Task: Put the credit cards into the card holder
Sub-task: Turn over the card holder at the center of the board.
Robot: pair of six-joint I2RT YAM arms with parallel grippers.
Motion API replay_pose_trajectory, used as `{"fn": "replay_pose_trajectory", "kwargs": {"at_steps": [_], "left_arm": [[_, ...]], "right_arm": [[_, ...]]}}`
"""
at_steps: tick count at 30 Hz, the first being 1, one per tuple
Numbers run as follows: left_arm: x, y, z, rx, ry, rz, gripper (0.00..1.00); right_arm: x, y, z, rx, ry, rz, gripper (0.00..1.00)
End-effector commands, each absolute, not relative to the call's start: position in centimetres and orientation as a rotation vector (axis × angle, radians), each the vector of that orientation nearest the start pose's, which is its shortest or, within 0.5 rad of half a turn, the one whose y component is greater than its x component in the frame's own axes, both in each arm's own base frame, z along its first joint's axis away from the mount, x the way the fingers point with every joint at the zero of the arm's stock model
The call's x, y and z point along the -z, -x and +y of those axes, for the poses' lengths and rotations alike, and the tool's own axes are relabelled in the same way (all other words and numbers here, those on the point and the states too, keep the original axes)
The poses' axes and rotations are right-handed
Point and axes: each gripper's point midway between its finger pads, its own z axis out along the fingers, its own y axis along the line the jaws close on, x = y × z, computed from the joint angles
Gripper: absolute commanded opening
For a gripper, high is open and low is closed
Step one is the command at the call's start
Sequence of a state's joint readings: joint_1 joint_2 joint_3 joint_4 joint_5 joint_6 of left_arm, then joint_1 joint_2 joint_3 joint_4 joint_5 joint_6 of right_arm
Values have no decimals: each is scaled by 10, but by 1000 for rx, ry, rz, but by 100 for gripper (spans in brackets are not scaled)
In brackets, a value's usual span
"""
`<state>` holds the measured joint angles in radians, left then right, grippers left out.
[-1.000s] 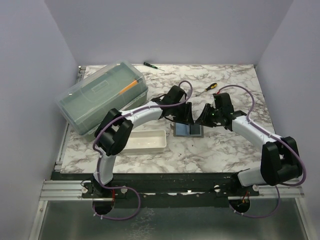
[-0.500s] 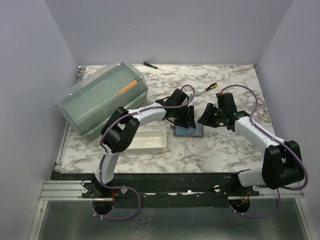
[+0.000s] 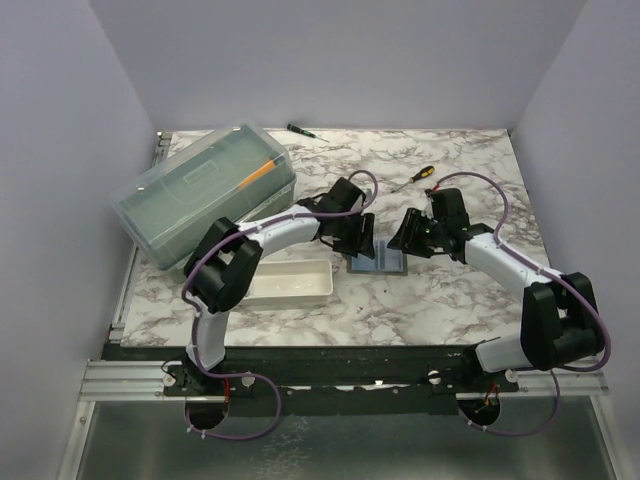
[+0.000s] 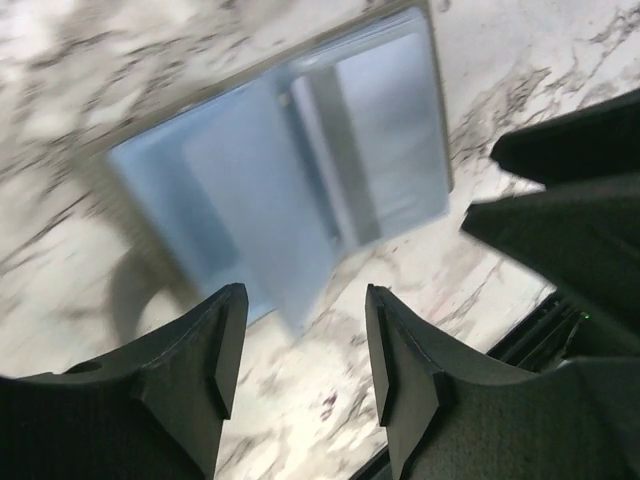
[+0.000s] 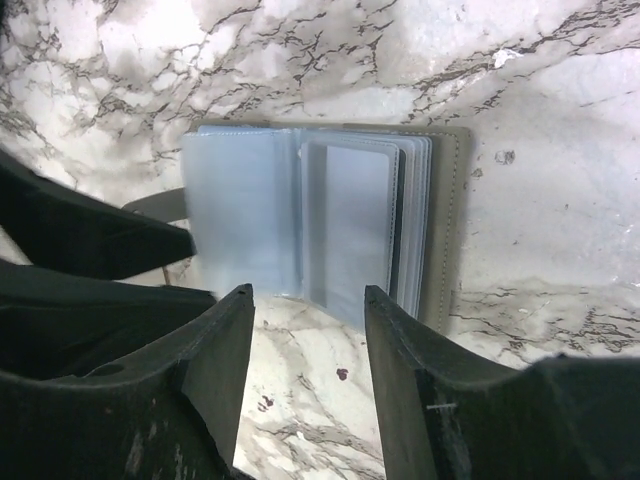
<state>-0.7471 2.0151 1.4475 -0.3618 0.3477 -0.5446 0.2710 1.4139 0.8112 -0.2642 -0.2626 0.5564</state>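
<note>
Lying open, the card holder point(image 5: 320, 225) faces up.

You have the card holder point(image 3: 380, 262) lying open on the marble table point(image 3: 470, 300), crowded at its far edge from both sides. The left gripper point(image 4: 303, 335) comes in from the left and the right gripper point(image 5: 305, 340) from the right, each with jaws apart and marble and part of the card holder showing between its fingers. Your open lane is the near side, where bare marble runs to the table edge. The white tray point(image 3: 325, 285) borders that lane on the left. The lidded box point(image 3: 200, 195) fills the far left corner. A yellow-handled screwdriver point(image 3: 420, 173) lies just behind the right gripper, and a green-handled screwdriver point(image 3: 299, 130) lies at the back edge. Right of the right arm the marble is bare up to the wall.
</note>
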Motion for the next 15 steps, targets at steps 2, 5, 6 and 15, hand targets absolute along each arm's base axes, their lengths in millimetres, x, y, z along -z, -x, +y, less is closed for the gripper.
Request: {"fn": "replay_pose_trajectory", "kwargs": {"at_steps": [2, 5, 6, 15], "left_arm": [[-121, -306, -331, 743, -418, 2560, 60], [-156, -298, -308, 681, -418, 2489, 65], [-167, -295, -299, 656, -408, 2466, 67], [-326, -274, -191, 419, -216, 2034, 85]], "right_arm": [[-89, -305, 162, -684, -130, 2510, 53], [-105, -301, 186, -692, -52, 2493, 57], [-112, -298, 199, -702, -28, 2484, 58], [-181, -246, 366, -1280, -41, 2259, 62]]}}
